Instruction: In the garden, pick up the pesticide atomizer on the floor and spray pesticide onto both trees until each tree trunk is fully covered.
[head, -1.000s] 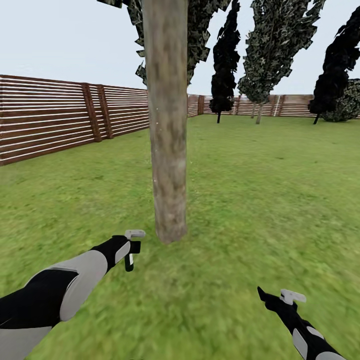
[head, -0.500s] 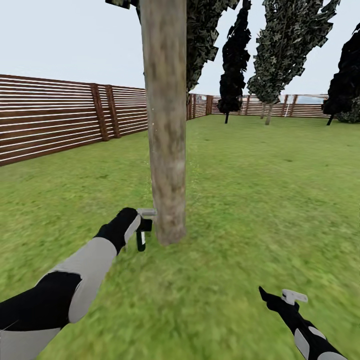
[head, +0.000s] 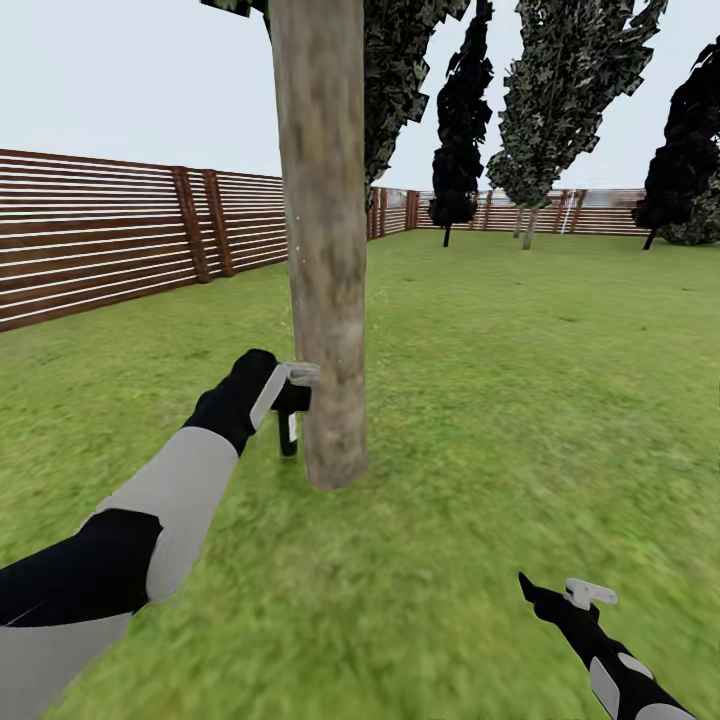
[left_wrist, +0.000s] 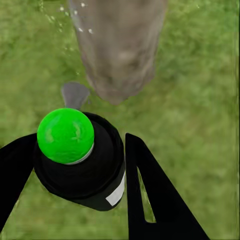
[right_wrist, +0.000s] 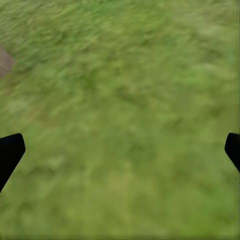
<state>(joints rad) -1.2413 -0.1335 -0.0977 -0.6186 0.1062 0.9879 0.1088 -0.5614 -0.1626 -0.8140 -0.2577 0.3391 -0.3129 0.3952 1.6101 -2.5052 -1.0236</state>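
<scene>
The left claw (head: 291, 400) had climbed beside the tree trunk (head: 322, 250): a second earlier it hung low near the trunk's foot, half a second earlier it was level with the base, and now it stood higher and close against the trunk's left side. It pinched the pesticide atomizer (head: 288, 432), whose dark body hung below the claw just beside the bark; I could not tell whether it touched. In the left wrist view the atomizer (left_wrist: 80, 160) sat between the two black fingers (left_wrist: 150, 195), a dark cylinder with a bright green top and a white label, with the trunk (left_wrist: 117, 45) just ahead and small pale specks scattered near its upper edge. The right claw (head: 545, 595) rested low over the grass lawn (head: 520, 400), much where it had been a second before, its fingers (right_wrist: 10, 152) spread wide over bare grass with nothing between them. The wooden fence (head: 110, 235) and dark cypress-like trees (head: 460, 120) stood behind.
</scene>
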